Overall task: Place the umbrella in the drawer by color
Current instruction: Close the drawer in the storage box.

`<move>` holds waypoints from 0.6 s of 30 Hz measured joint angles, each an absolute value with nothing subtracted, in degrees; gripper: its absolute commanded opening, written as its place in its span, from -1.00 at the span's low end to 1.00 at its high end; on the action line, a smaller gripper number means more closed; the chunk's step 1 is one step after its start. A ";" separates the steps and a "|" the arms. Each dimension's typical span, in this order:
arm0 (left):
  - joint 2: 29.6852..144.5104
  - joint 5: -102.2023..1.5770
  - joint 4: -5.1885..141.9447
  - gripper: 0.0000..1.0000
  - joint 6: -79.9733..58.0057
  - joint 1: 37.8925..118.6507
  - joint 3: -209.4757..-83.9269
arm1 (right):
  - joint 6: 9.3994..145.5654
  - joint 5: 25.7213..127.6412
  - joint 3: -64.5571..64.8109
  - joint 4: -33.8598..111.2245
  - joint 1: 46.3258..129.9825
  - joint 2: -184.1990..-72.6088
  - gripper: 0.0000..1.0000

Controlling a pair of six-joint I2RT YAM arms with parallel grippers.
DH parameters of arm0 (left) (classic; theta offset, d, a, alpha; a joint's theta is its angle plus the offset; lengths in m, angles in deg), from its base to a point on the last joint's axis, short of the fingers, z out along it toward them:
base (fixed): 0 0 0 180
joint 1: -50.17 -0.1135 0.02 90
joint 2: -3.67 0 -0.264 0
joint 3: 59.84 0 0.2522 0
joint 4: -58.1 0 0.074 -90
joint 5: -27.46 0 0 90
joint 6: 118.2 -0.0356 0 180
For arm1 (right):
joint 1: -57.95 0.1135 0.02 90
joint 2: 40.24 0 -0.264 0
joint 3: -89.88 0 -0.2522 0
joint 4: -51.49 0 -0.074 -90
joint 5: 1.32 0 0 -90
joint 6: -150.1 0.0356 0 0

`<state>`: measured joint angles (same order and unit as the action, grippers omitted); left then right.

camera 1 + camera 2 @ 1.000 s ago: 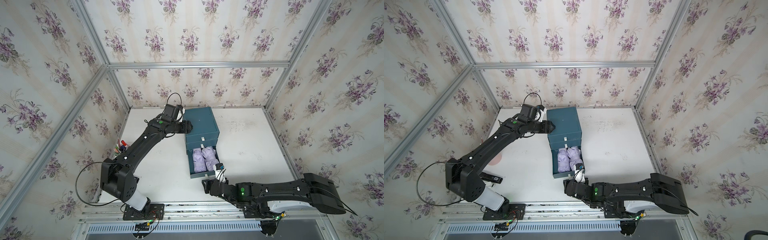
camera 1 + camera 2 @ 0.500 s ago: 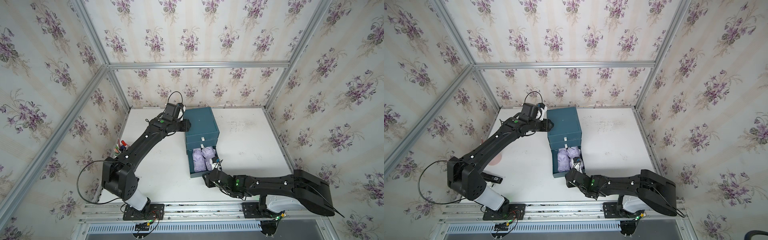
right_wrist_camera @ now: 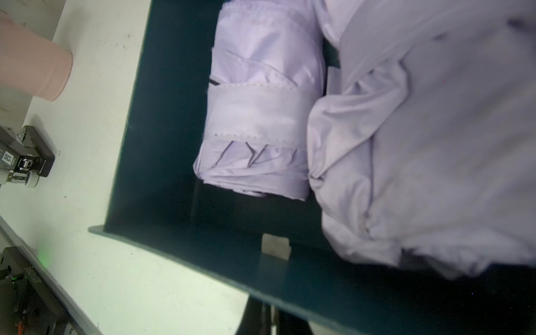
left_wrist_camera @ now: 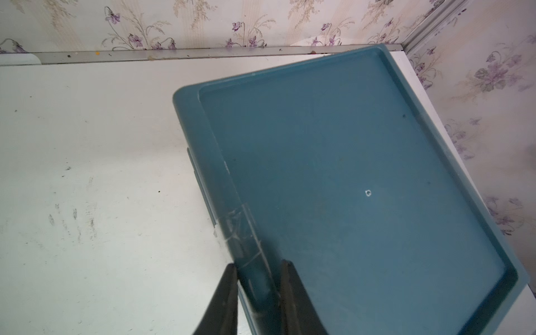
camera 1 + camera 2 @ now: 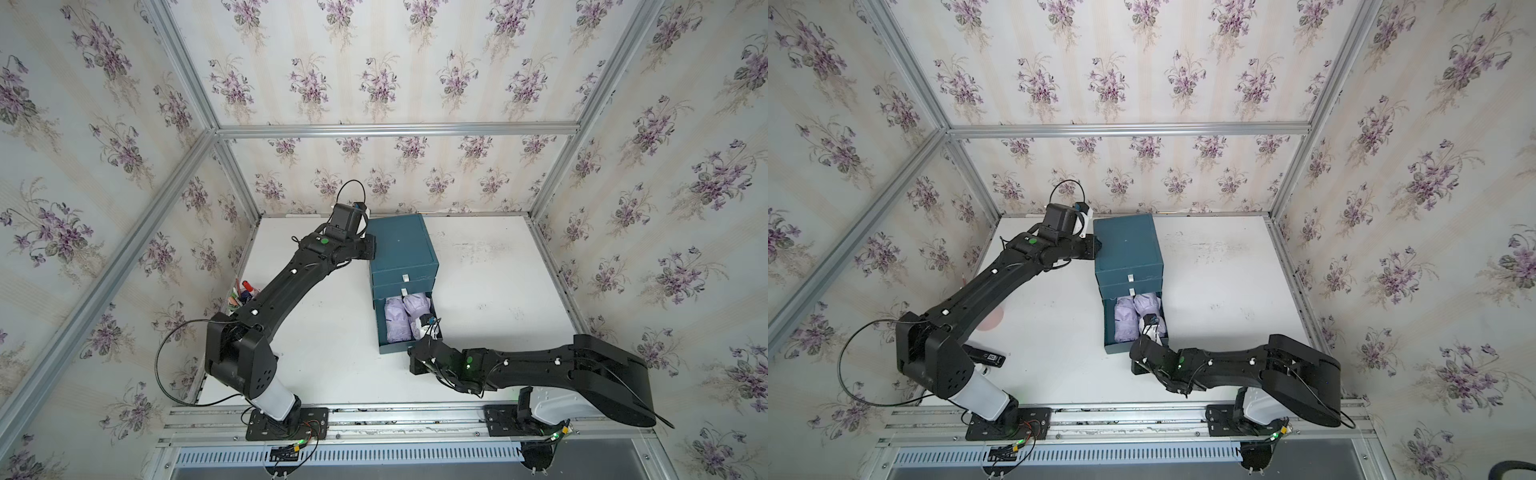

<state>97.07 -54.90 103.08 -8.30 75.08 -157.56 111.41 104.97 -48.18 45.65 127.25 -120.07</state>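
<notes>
The right arm has shifted a little at the front panel of the pulled-out bottom drawer (image 5: 395, 348), and both sets of fingers, spread a second ago, have drawn in. The right gripper (image 3: 261, 316) now sits pinched together just outside and below that front panel, with the drawer's white pull tab between its fingers, as far as I can make out.

The left gripper (image 4: 258, 287) is over at the back of the bench, fingers clamped on either side of the raised top rim of the teal plastic drawer cabinet (image 5: 399, 245), on the cabinet's left edge.

Two folded lilac fabric umbrellas lie side by side inside the open drawer: a neatly strapped one (image 3: 261, 116) and a looser, rumpled one (image 3: 420, 145) (both show in both top views, filling most of the drawer). The two drawers above are shut, and I see no umbrella left out on the bench.

To my eye the sorting is done and this is the start of closing up: one arm braces the cabinet so it will not slide toward the back wall, the other is set to push the drawer home. The rumpled umbrella rides high, so it may catch on the drawer above as it goes in.
</notes>
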 measured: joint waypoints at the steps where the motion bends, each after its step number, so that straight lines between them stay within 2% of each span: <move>1: 97.14 -55.62 102.47 -0.75 -8.67 75.30 -157.65 | 111.14 105.19 -48.79 46.03 127.25 -119.53 -1.00; 7: 97.66 -59.60 101.09 -0.92 -11.60 76.61 -158.28 | 109.31 105.96 -53.05 51.25 127.16 -116.31 -1.00; 18: 98.21 -63.51 99.69 -0.94 -12.74 78.09 -157.89 | 103.10 112.47 -48.51 54.59 127.14 -120.38 -1.00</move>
